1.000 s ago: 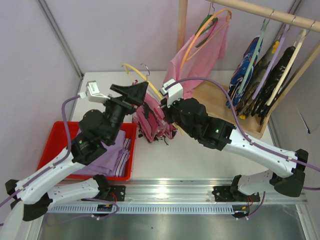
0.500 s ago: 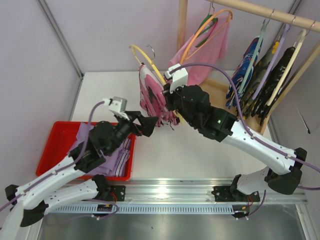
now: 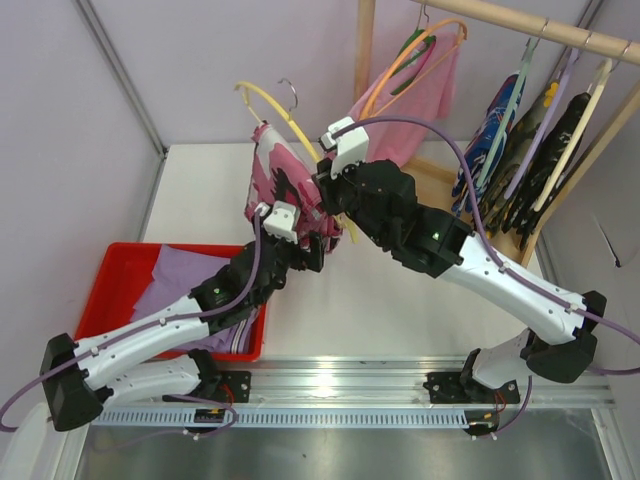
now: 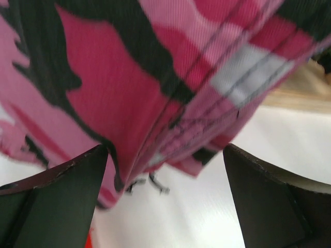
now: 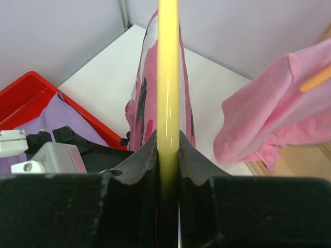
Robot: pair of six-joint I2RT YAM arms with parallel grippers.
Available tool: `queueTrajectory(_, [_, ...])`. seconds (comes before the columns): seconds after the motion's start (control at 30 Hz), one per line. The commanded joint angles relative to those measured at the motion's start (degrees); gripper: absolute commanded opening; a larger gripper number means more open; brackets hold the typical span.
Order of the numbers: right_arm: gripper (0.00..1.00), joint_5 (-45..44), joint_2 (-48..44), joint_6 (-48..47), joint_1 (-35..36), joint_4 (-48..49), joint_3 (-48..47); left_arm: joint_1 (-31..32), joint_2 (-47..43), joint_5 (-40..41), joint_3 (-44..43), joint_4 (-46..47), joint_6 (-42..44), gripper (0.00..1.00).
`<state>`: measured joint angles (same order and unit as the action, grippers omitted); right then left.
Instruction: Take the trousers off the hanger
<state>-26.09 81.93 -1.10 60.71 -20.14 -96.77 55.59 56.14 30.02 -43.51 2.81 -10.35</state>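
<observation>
Right pincer narrow, clamped on the arch of the yellow hanger. Grip unchanged over the last second. Left pincer wide, one jaw on either side of the trousers' lower edge, not closed on the cloth.

Changes:
- A second ago the trousers already hung from the hanger, a little lower. The right arm has since lifted the hanger, and the cloth still hangs its full length from it, lower edge well above the table.
- The left arm, earlier raised beside the hanger, has swung down and forward. Its pincer is now at the hem, and cloth fills most of the wrist view.

Meaning (judgement): set-up for the pull looks complete, with one arm holding the hanger up and the other placed to take the hem. The trousers are still on the hanger, so the removal itself is not yet done. The next move calls for closing on the cloth and drawing it off. The cloth is soft, so a thin pinch at the edge may slip.

Surface: white table. Red bin at near left, with lilac cloth in it.

Room: pale lilac walls. Wooden rack at rear right carries a pink garment on an orange hanger, with dark patterned garments further along.
</observation>
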Motion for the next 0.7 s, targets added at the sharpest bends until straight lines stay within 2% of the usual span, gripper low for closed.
queueTrajectory(0.0, [0.0,-0.19,-1.95,0.4,0.38,12.93,-5.18,0.22,0.72,4.69,1.74,12.62,2.88,0.98])
queueTrajectory(0.13, [0.0,-0.02,-2.74,0.84,0.38,14.07,-3.69,0.22,2.92,10.14,5.36,22.58,5.06,0.88])
queueTrajectory(0.23, [0.0,-0.45,-2.65,0.58,0.38,13.55,-4.13,0.31,4.94,10.76,3.61,22.6,7.79,0.86])
queueTrajectory(0.33, [0.0,-0.81,-3.27,0.31,0.38,13.99,-3.6,0.22,5.21,11.11,3.69,22.06,6.49,0.85])
queueTrajectory(0.43, [0.0,-1.07,-3.27,0.23,0.2,14.51,-3.34,0.3,4.33,10.76,6.49,24.17,4.21,0.86])
queueTrajectory(0.57, [0.0,-1.34,-2.74,-0.39,0.2,14.25,-3.95,0.22,2.75,7.6,9.22,26.81,4.55,0.97])
queueTrajectory(0.67, [0.0,-1.16,-2.74,-0.39,0.2,14.34,-3.95,0.3,1.61,3.65,9.93,27.16,5.6,1.0])
